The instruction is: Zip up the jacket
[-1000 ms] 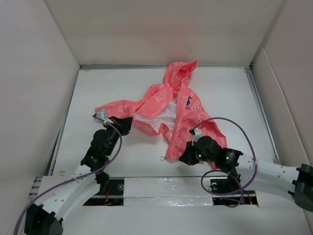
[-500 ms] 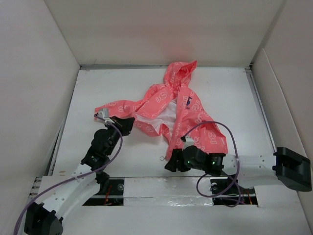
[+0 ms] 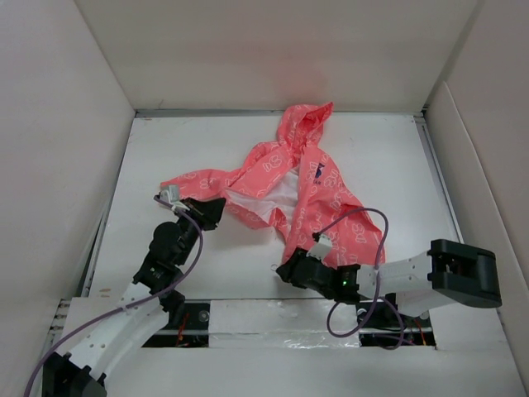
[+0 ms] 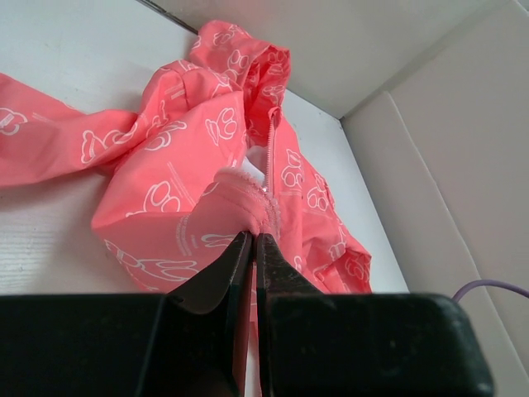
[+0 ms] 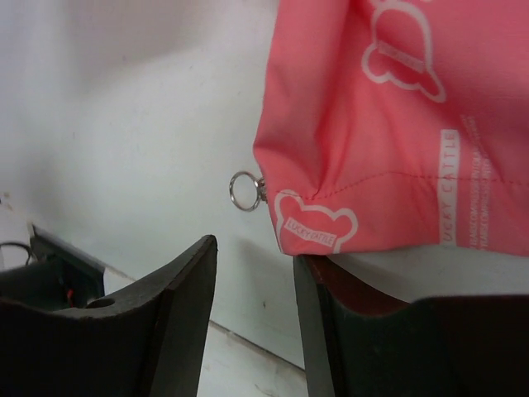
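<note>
The coral-pink jacket (image 3: 307, 184) lies unzipped on the white table, hood toward the back wall, white lining showing. My left gripper (image 3: 216, 208) is shut on a bunched bit of the left front edge (image 4: 258, 211), its tips (image 4: 254, 237) pinching the fabric by the zipper. My right gripper (image 3: 286, 269) is low at the jacket's near hem corner (image 5: 318, 227) and stands open, nothing between its fingers (image 5: 254, 248). A small metal zipper-pull ring (image 5: 245, 190) lies on the table just beyond the fingertips, seen from above as a ring (image 3: 271, 267) left of the hem.
White walls (image 3: 58, 124) close in the table on three sides. A purple cable (image 3: 374, 240) loops over the jacket's right sleeve. A taped strip (image 3: 281, 318) runs along the near edge between the arm bases.
My right gripper has opened and slid left and nearer along the hem toward the ring. The left gripper has kept its pinch in place.
</note>
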Controlling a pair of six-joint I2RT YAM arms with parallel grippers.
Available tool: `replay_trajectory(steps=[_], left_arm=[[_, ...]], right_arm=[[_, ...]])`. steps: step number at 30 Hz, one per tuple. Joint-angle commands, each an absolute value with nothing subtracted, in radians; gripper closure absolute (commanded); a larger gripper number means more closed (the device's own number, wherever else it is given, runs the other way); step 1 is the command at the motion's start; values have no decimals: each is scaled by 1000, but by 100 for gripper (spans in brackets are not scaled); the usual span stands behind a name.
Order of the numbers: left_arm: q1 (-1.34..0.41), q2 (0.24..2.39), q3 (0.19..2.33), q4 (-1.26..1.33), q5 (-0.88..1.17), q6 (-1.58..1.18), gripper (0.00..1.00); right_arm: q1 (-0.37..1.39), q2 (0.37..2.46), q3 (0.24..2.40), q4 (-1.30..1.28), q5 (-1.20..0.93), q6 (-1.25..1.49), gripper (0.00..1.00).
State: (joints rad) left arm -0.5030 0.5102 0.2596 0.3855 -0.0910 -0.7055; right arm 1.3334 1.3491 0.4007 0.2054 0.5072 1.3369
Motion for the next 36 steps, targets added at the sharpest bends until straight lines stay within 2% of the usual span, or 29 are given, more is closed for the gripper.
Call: replay_trajectory(steps=[1,8,17,23,27,34,36], left_arm=[[-506,486,262,403,-86,-709,100],[-506,511,265,420,-69,-707,100],[-506,508,261,417,-57,-709,100],[-506,491,262,396,-63,-709,100],[-506,502,264,399,-52,-712,100],[-506,512,262,413,-40,-715,100],[-506,515,262,414,-35,-718,100]], right_arm=[[1359,1356,425,157,705,1445,53],[1359,1362,419,112,816,1499,56],[1359,1385,411,146,867,1491,70],[1359,1384,390,170,867,1491,70],[1359,1374,371,196,862,1489,76],[1359,1356,359,190,856,1489,77],[1368,1347,353,192,861,1486,85]])
